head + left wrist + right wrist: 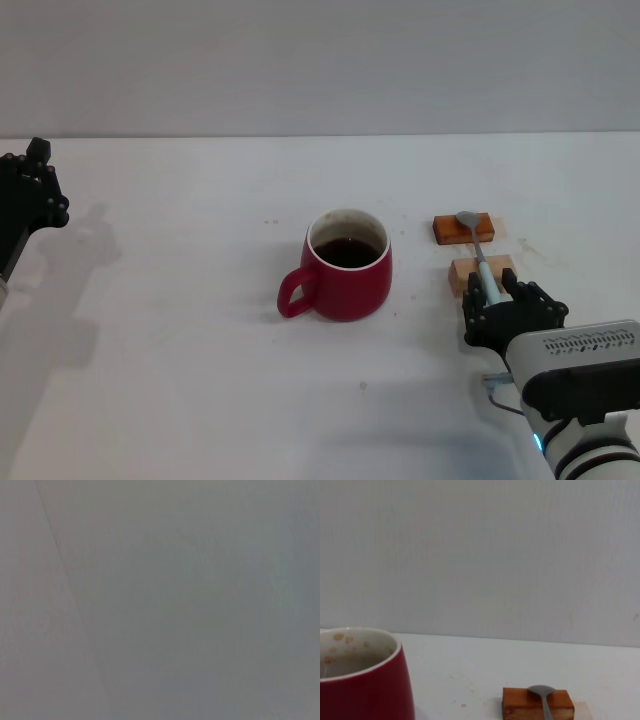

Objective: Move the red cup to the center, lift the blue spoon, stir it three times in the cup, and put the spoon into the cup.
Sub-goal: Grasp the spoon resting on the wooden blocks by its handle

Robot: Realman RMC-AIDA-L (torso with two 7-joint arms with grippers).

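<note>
Right now our right gripper (497, 297) sits low at the near right of the white table (180, 330), its dark fingers (524, 300) bunched around the handle end of the blue spoon (478, 252). We cannot tell for sure whether the fingers have closed on the handle or merely flank it — the head view shows the pale blue handle running in between them and stopping there.

The spoon lies across two small wooden blocks: its grey bowl rests on the far block (462, 228), the darker orange one, and its handle crosses the near block (481, 272), the paler one, just ahead of our fingertips. From the right wrist view we see the far block (538, 703) with the spoon bowl (540, 692) on top.

The red cup (346, 268) stands upright near the middle of the table, to the left of the blocks and apart from them, its loop handle turned to the near left, dark liquid inside. The right wrist view catches its pale, stained inner rim (360, 650).

Our left gripper (32, 195) hangs at the far left edge, well away from everything — whether it is clenched or spread, we cannot tell.
</note>
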